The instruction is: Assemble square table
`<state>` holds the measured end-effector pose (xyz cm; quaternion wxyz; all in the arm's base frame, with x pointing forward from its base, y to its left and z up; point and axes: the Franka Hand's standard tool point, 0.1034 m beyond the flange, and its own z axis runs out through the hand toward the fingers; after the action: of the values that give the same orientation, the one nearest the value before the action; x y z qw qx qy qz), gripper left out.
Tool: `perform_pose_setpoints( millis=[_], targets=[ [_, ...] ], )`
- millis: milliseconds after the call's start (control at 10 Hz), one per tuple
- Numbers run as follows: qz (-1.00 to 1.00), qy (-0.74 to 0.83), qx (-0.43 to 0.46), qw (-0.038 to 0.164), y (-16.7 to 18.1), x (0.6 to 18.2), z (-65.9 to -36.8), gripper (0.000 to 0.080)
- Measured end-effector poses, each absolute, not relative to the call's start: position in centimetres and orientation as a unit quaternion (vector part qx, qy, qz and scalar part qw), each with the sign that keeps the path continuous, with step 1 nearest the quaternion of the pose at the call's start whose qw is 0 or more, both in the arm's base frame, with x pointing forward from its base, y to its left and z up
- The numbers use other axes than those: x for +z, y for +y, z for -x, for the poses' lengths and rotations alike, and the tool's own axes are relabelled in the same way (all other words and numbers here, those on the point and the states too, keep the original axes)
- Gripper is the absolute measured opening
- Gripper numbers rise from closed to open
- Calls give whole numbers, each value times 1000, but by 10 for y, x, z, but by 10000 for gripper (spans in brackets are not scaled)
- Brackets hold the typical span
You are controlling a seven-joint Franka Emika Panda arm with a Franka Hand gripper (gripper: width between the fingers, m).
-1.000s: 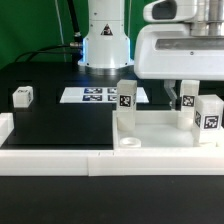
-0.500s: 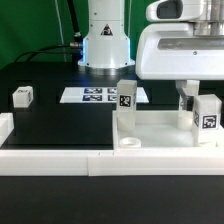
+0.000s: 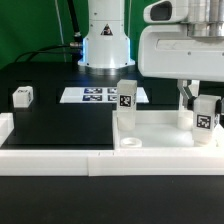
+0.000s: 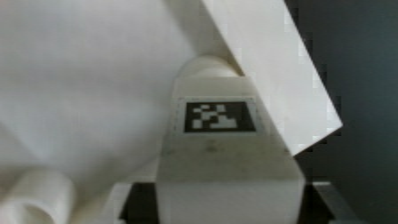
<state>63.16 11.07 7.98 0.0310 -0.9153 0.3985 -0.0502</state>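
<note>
Exterior view: white gripper [image 3: 197, 103] lowered over the square tabletop [image 3: 160, 128] at the exterior view's right, pinching an upright held leg block [image 3: 207, 113] with its tag facing the camera. One dark finger [image 3: 186, 95] visible just beside the block on the exterior view's left; other finger visible just beside the block on the right. Block's lower end at the slab's near right corner; cannot tell whether seated. Standing leg block [image 3: 126, 97] upright at the slab's far left corner, tag facing forward. Loose leg block [image 3: 22, 97] well apart at the exterior view's left, lying on the black table [image 3: 60, 120]. Marker board [image 3: 100, 96] flat on the table between loose block and slab, in front of the robot base [image 3: 105, 40]. Long low border wall [image 3: 60, 160] across the front.

Wrist view: held leg block [image 4: 222, 150] filling the middle, square black-and-white tag on its face, rounded end against the white slab [image 4: 80, 90]. Gripper [image 4: 222, 200] closed against the block's two sides, fingers mostly out of frame. Slab's raised edge running diagonally past the block, dark table beyond.
</note>
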Motion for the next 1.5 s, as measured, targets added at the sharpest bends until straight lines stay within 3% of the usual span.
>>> perform_pose_setpoints(
  millis=[300,700,800,900,1100,1500],
  targets=[
    [799,598,-23,56,108,80,-629,291],
    [738,672,-8,57,115,79,-626,294],
    [744,666,-8,57,116,79,-626,486],
    [750,659,-10,57,116,80,-626,596],
    [861,503,-41,65,121,92,-631,633],
    [937,338,-62,57,118,87,-629,649]
  ],
)
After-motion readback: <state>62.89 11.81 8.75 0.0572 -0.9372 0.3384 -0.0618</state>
